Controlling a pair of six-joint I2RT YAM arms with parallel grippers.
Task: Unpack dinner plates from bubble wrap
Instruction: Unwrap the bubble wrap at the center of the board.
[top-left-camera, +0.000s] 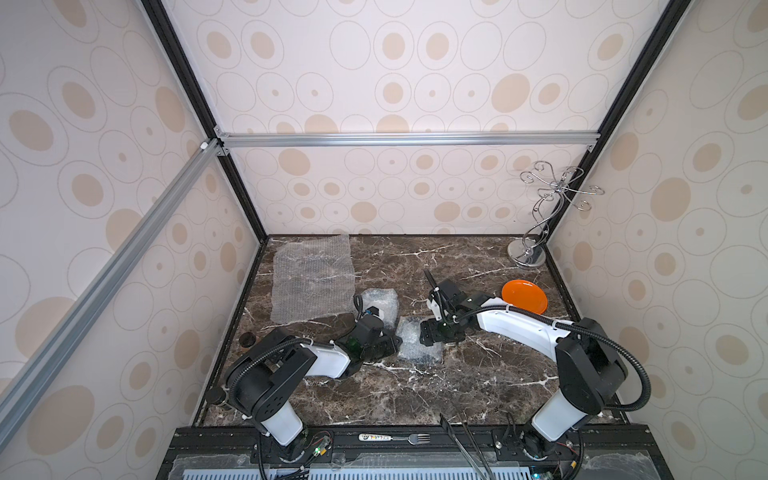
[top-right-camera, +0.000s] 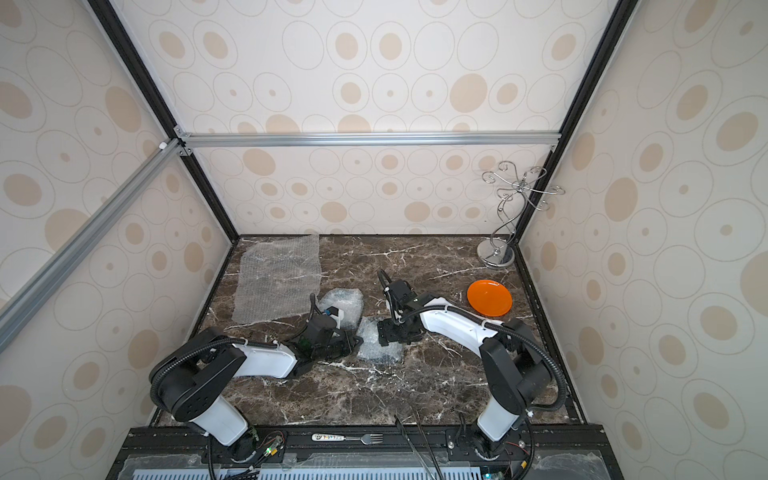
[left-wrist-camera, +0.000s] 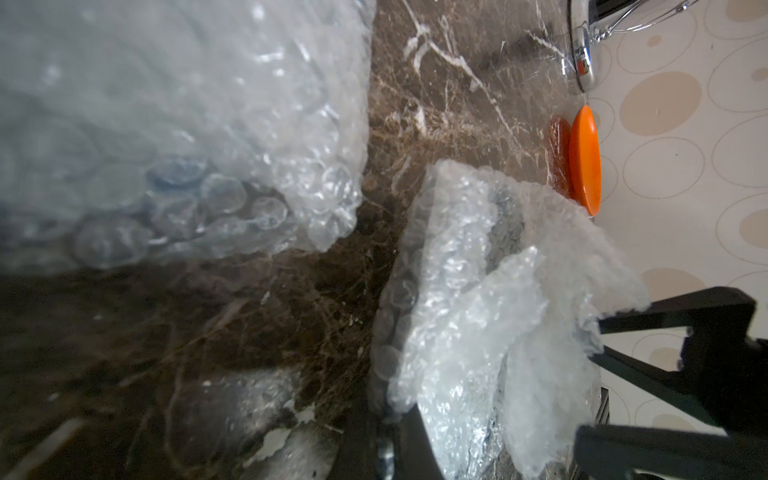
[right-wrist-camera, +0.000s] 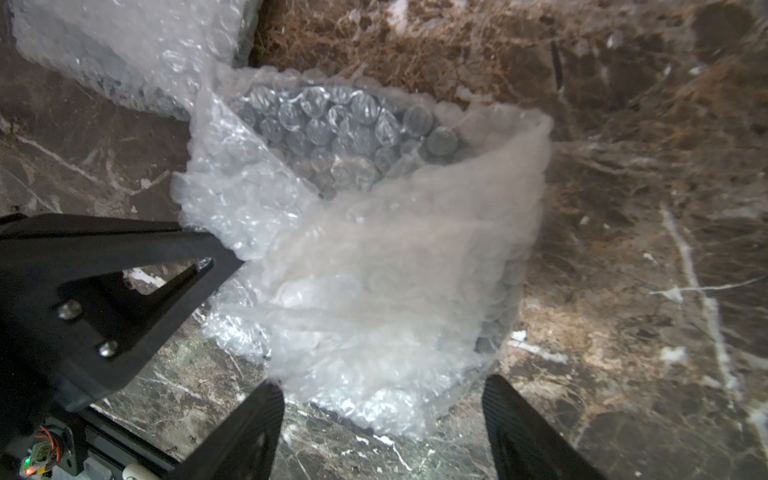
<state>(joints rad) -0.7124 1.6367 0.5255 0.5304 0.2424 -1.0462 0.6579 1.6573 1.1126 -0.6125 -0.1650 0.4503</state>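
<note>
A bubble wrap bundle (top-left-camera: 417, 347) lies mid-table between my grippers, its flap loose and blurred (right-wrist-camera: 395, 257). A dark grey plate (right-wrist-camera: 332, 137) shows dimly through the bubbles. My left gripper (top-left-camera: 398, 343) is shut on the bundle's edge; its finger (right-wrist-camera: 208, 249) meets the wrap. My right gripper (right-wrist-camera: 384, 399) stands open just over the bundle's near side, gripping nothing. A second wrapped bundle (top-left-camera: 380, 303) lies behind the left gripper. The orange plate (top-left-camera: 524, 296) sits bare at the right. A flat, empty bubble wrap sheet (top-left-camera: 313, 276) lies at the back left.
A chrome wire stand (top-left-camera: 528, 253) occupies the back right corner. A fork (top-left-camera: 395, 437) and black tongs (top-left-camera: 465, 444) rest on the front rail. A small dark round thing (top-left-camera: 248, 339) sits at the table's left edge. Walls close in three sides.
</note>
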